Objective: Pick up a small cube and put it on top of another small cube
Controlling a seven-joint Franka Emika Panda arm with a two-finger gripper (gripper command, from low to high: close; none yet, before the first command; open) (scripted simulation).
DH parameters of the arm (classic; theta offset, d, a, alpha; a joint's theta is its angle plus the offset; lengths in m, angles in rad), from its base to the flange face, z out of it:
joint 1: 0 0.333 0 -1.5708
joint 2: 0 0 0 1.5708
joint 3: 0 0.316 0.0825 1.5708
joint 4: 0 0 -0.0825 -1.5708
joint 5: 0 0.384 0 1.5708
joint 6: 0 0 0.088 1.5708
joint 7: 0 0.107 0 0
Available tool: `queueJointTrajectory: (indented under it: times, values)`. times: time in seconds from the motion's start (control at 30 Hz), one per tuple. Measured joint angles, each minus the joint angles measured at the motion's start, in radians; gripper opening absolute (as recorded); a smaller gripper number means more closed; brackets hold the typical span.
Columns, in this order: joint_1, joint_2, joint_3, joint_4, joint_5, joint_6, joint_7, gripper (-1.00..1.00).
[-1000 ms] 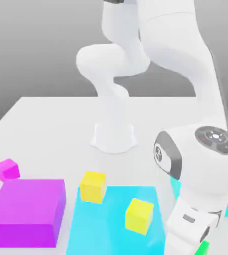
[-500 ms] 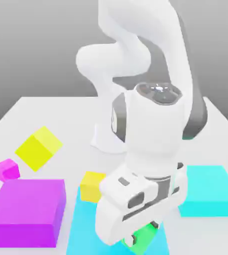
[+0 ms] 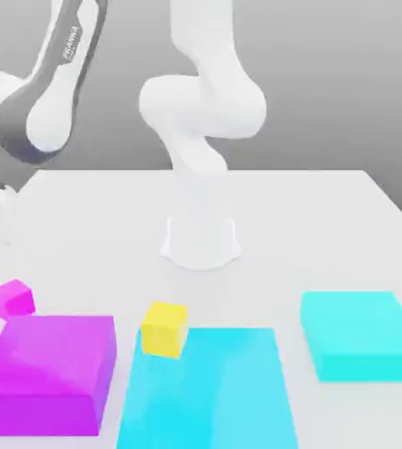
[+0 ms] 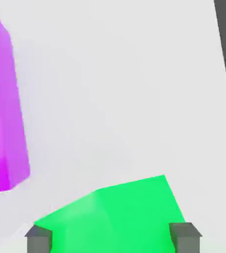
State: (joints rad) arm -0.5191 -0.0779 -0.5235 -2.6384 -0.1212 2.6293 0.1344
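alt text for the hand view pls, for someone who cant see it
A bright green cube sits clamped between the two grey fingers of the gripper, above a white table. Part of a magenta block shows at one edge.

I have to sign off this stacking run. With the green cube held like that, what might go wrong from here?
1. The green cube sits skewed between the fingers, so it may land crooked on the small magenta cube and slide off.
2. That target stands close beside the large magenta block; a descending hand might bump either.
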Motion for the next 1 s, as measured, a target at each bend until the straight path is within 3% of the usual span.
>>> queueJointTrajectory:
  times: [0.13,0.57,1.0]
  values:
    - [-0.003,-0.016,-0.006,-0.063,0.019,0.005,-0.012,-1.00]
    - [0.000,-0.009,-0.013,-0.061,0.039,0.060,-0.025,-1.00]
    - [0.032,0.072,-0.022,-0.060,0.171,0.128,-0.119,-1.00]
